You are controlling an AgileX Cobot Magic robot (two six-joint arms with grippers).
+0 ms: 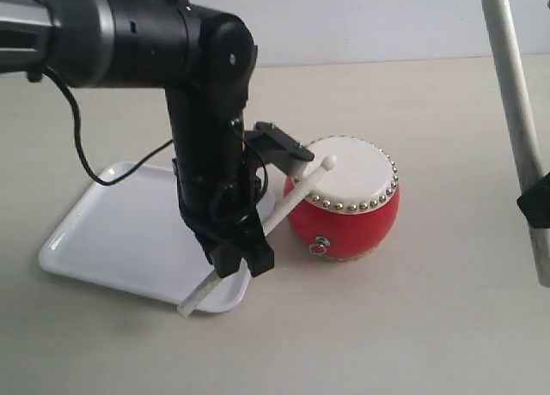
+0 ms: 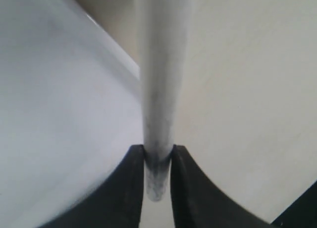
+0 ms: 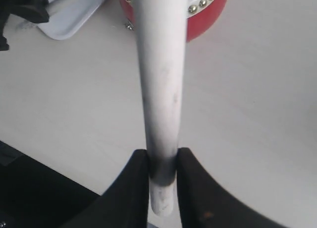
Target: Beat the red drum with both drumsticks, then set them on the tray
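Left end effector [image 1: 239, 259] is clamping the left drumstick [image 1: 282, 216] near its butt, jaws narrowed tight onto the shaft; the left wrist view [image 2: 157, 157] is showing the same pinch. Stick is slanting up to the red drum [image 1: 348, 219], rounded tip lying over the edge of the cream skin [image 1: 357, 173]; contact not certain. Butt end is poking out past the corner of the tray [image 1: 103, 236]. Drum is standing upright on the worktop [image 1: 412, 335], just beside the tray. Right end effector [image 3: 162, 161] is pinching the right drumstick [image 3: 161, 79] likewise, that stick hanging well clear of the drum.
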